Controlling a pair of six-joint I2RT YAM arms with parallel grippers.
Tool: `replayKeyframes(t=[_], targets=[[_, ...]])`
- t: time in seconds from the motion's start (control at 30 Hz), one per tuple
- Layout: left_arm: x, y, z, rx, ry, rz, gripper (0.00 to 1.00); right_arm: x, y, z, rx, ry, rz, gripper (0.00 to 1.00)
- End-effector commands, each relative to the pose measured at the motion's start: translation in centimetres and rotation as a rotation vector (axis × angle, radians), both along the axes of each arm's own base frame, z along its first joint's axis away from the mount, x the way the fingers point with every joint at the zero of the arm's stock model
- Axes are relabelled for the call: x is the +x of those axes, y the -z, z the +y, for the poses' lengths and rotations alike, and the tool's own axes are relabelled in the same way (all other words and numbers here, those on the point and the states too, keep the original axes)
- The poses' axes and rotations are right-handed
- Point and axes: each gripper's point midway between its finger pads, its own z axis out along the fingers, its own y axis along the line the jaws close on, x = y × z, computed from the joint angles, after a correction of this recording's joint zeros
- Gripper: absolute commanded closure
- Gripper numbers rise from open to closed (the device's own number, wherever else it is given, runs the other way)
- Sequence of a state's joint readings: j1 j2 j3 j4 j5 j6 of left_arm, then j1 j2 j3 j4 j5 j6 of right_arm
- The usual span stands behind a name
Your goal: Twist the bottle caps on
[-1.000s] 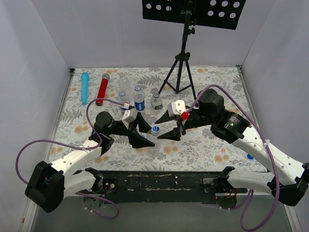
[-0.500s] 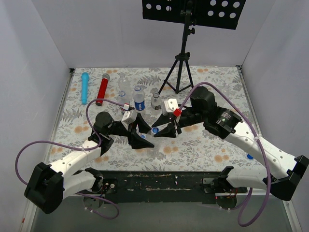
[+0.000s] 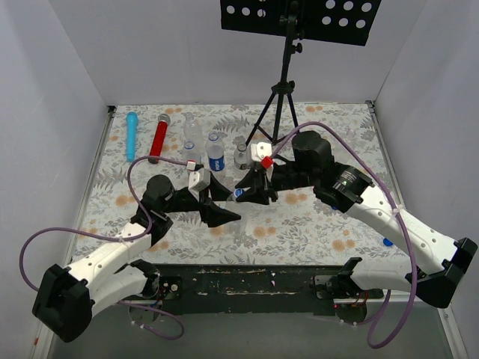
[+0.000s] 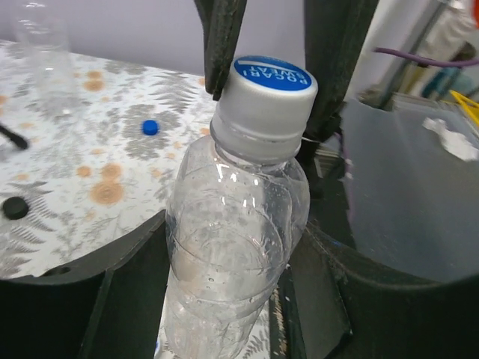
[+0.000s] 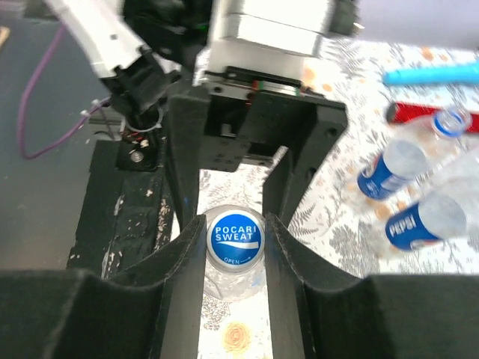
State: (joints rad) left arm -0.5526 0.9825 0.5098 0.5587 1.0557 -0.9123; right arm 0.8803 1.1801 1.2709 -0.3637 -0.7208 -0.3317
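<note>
My left gripper [image 3: 217, 206] is shut on the body of a clear plastic bottle [image 4: 232, 247] and holds it upright. A grey screw cap with a blue "POCARI SWEAT" top [image 5: 235, 238] sits on the bottle's neck; it also shows in the left wrist view [image 4: 269, 86] and the top view [image 3: 238, 193]. My right gripper [image 5: 235, 241] comes from the side, and its two fingers [image 5: 187, 258] press the cap from both sides. A loose blue cap [image 4: 150, 127] and a black cap [image 4: 15, 207] lie on the flowered table.
Four bottles [image 3: 215, 152] stand behind the grippers. A blue cylinder [image 3: 132, 134] and a red cylinder [image 3: 159, 138] lie at the back left. A black tripod [image 3: 281, 112] stands at the back middle. Another blue cap [image 3: 387, 242] lies near the right edge.
My right gripper has moved left and back, over the bottle, and its fingers now sit around the cap. My left gripper has shifted a little with the bottle.
</note>
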Motion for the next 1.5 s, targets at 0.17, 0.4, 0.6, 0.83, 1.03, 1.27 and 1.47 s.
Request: replayKeyframes(t=[0.17, 0.4, 0.6, 0.83, 1.03, 1.27, 1.47], targets=[[7.7, -2.1, 2.4, -0.015, -0.628, -0.140, 0.85, 3.5, 5.1, 0.3, -0.174, 0.456, 0.220, 0.99], [8.2, -1.7, 2.5, 0.005, -0.664, -0.126, 0.85, 3.9, 2.4, 0.5, -0.057, 0.517, 0.257, 0.89], [7.9, -1.8, 2.2, 0.001, -0.640, -0.117, 0.84, 3.5, -1.7, 0.5, 0.068, 0.503, 0.260, 0.32], [7.6, -1.7, 1.9, 0.004, -0.615, -0.114, 0.83, 4.3, -2.8, 0.6, 0.131, 0.535, 0.243, 0.27], [7.3, -1.9, 1.8, -0.004, -0.602, -0.118, 0.83, 5.0, -1.3, 1.2, 0.123, 0.560, 0.267, 0.31], [7.0, -2.1, 1.6, -0.011, -0.582, -0.121, 0.82, 5.8, 0.4, 1.6, 0.104, 0.593, 0.277, 0.42], [6.8, -2.2, 1.5, -0.017, -0.570, -0.124, 0.82, 6.1, 1.4, 2.1, 0.086, 0.598, 0.292, 0.46]])
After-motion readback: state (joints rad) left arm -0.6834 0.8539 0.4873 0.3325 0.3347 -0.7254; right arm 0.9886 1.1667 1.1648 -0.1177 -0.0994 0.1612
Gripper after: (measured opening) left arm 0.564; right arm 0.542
